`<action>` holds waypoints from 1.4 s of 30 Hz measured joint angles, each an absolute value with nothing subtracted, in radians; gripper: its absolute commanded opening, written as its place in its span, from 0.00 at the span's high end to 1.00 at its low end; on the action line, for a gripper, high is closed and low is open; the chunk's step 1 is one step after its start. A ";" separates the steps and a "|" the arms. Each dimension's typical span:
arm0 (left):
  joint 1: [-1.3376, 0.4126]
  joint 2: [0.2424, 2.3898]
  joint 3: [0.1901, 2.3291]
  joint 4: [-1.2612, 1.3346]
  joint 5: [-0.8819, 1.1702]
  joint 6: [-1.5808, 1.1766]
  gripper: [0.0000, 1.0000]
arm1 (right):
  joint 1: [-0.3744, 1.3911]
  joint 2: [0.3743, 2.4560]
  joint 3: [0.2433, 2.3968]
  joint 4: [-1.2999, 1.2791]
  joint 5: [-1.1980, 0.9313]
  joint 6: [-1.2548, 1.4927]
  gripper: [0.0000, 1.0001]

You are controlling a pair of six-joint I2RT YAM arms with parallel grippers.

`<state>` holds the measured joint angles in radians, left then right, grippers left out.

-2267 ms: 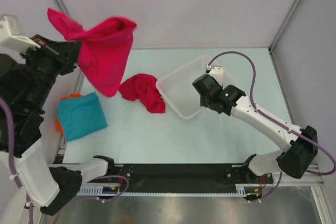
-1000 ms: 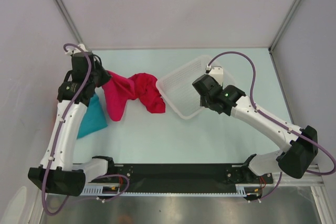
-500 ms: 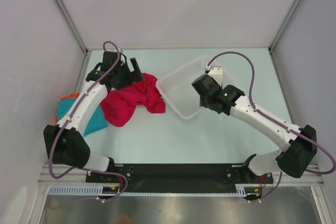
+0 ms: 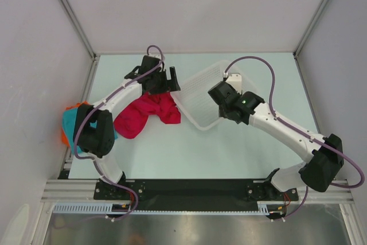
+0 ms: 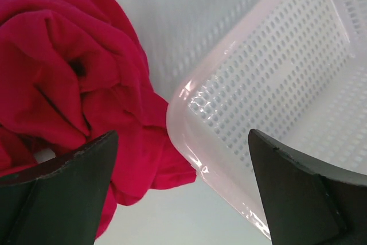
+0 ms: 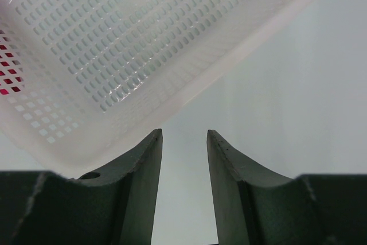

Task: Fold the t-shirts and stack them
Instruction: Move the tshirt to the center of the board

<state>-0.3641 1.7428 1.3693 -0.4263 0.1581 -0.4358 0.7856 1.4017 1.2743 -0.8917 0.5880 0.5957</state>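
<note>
1. The two crumpled, soft crimson t-shirts (image 4: 146,113) lie as one heap left of centre in the overhead view. Seconds ago one of them hung high at the upper left. Now it is down against the other and neither is folded. In the left wrist view the crimson cloth (image 5: 69,73) bunches right up to the corner of the white plastic mesh basket (image 5: 189,136).
2. The teal blue t-shirt (image 4: 69,123) sits at the far left edge on something orange (image 4: 62,137), mostly hidden behind the left arm.
3. The left gripper (image 4: 164,80) has let go. Its fingers are spread wide with nothing between them, and it hangs over the gap between the heap and the basket.
4. The right gripper (image 6: 184,182) has barely shifted. It hovers at the basket's rim (image 4: 183,107), fingers slightly parted, gripping nothing.
5. On the pale green table (image 4: 189,153) I'd say this is a reset. The lifted shirt came down bunched, so it needs a fresh grasp and spreading flat. No crimson shirt is on the stack yet.
</note>
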 measured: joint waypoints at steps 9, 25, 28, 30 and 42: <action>-0.356 1.802 1.378 -0.374 0.073 -0.447 0.00 | 0.759 1.409 1.275 -0.902 0.590 0.567 0.58; -0.308 1.831 1.360 -0.325 -0.050 -0.587 0.00 | 0.748 1.476 1.287 -0.906 0.589 0.525 0.58; -0.304 1.826 1.341 -0.295 -0.067 -0.606 0.00 | 0.746 1.485 1.290 -0.905 0.588 0.520 0.58; -0.304 1.811 1.309 -0.262 -0.077 -0.620 0.00 | 0.744 1.491 1.293 -0.904 0.587 0.518 0.58; -0.299 1.752 1.250 -0.226 -0.120 -0.625 0.00 | 0.742 1.514 1.305 -0.897 0.573 0.510 0.59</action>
